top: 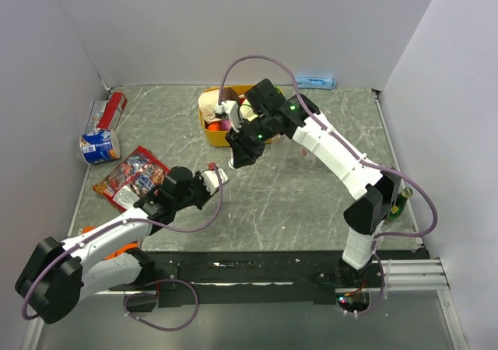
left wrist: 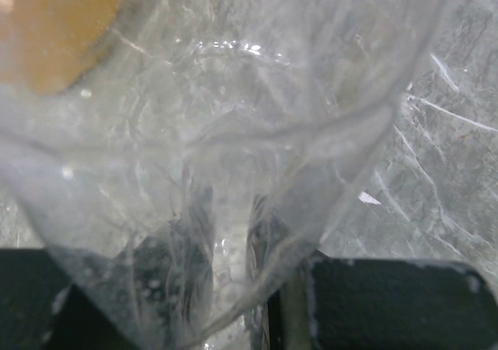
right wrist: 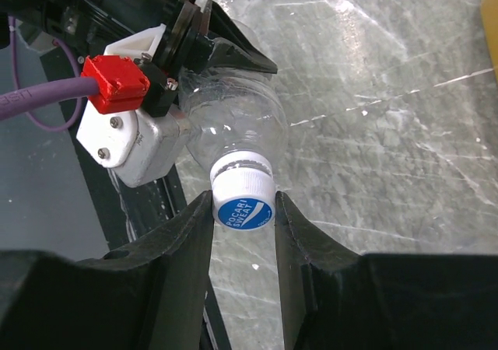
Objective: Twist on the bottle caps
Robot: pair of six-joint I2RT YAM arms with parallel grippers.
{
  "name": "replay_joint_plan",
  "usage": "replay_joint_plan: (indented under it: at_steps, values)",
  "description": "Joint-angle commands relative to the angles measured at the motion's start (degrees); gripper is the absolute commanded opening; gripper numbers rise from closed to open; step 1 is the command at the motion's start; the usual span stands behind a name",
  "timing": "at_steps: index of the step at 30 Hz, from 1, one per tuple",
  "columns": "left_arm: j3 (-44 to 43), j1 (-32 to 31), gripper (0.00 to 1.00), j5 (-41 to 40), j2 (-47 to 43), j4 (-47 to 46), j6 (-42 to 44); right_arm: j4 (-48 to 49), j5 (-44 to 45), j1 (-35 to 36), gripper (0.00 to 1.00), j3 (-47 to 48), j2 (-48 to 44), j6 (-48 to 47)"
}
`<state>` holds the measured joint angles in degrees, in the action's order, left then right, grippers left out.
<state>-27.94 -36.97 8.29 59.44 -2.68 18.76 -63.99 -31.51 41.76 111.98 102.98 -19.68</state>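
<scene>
Two claws are meeting on one bottle over the middle of the worktop [top: 311,202], just near of the yellow tub [top: 204,124]. Left claw [top: 215,177] is pointing in from the near left and clamping shut on the clear bottle [right wrist: 233,120] near its base. The body is looking crumpled, and the left wrist view is showing mostly wrinkled clear plastic squeezed between its dark pads [left wrist: 397,303]. The bottle is pointing neck-first toward the right claw [top: 236,160], which is angling in from the far right. The cap [right wrist: 243,202] is sitting on the neck: white ribbed skirt, blue top reading POCARI SWEAT. Right claw is gripping that cap, one black finger [right wrist: 187,249] pressing on each side of it, jaws standing only a cap's width apart. Cannot tell whether the cap is threaded fully home; a white ring is showing on the neck just behind it. The bottle is looking to be off the worktop, carried only by the two claws. Elsewhere, snack packets [top: 128,177] are lying at the left, just far of the left arm. A blue-and-white container [top: 99,145] is lying at the left edge, farther back. A dark green bottle [top: 402,202] is standing at the right edge, partly hidden by the right arm. More items are sitting in the tub, too jumbled to name.
</scene>
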Motion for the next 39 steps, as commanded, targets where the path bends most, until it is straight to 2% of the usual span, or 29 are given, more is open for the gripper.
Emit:
replay_joint_plan:
  at_steps: [1, 4, 5, 15, 20, 22, 25, 31, 33, 37, 39]
  values:
    - [-1.59, -0.82, 0.01, 3.48, -2.93, -20.88, -0.48, -5.54, -3.74, 2.19, 0.27, -1.68, 2.23, 1.84]
    - [-0.45, -0.73, 0.01, 3.83, -3.19, -20.62, -0.31, -5.45, -3.65, 2.19, 0.34, -1.07, 2.05, 0.88]
    - [-0.18, -0.73, 0.01, 3.83, -3.28, -20.27, -0.31, -5.45, -3.48, 2.19, 0.40, -0.81, 2.05, 0.61]
    - [2.10, -0.82, 0.01, 4.62, -3.81, -18.77, -1.36, -11.15, -2.77, 1.40, 0.61, 9.74, 4.95, -1.94]
    - [1.93, -0.73, 0.01, 5.42, -3.19, -18.59, -1.54, -11.86, -3.74, 0.69, 0.71, 8.25, 3.02, -3.34]
    - [1.84, -0.73, 0.01, 5.59, -2.93, -18.16, -1.63, -12.56, -3.39, 0.43, 0.87, 7.90, 1.44, -4.92]
    - [1.93, -0.82, 0.01, 6.73, -2.66, -17.89, -1.71, -13.10, -1.90, -0.10, 1.00, 6.32, -1.46, -6.86]
    - [2.02, -0.82, 0.01, 9.19, -1.87, -17.28, -1.80, -7.92, -4.09, -1.94, 1.00, 0.52, -9.10, -8.79]
    - [1.75, -0.82, 0.01, 13.03, -1.70, -16.14, -0.84, -5.29, -3.30, -2.21, 1.00, -3.06, -12.79, -12.29]
    - [0.79, -0.82, 0.01, 21.83, -1.52, -10.69, 3.82, -1.07, -2.94, -2.30, 1.00, -8.17, -19.47, -27.75]
    - [-0.09, -0.82, 0.01, 24.65, -1.08, -7.09, 6.62, 2.62, -4.60, -2.29, 0.95, -12.48, -23.78, -37.41]
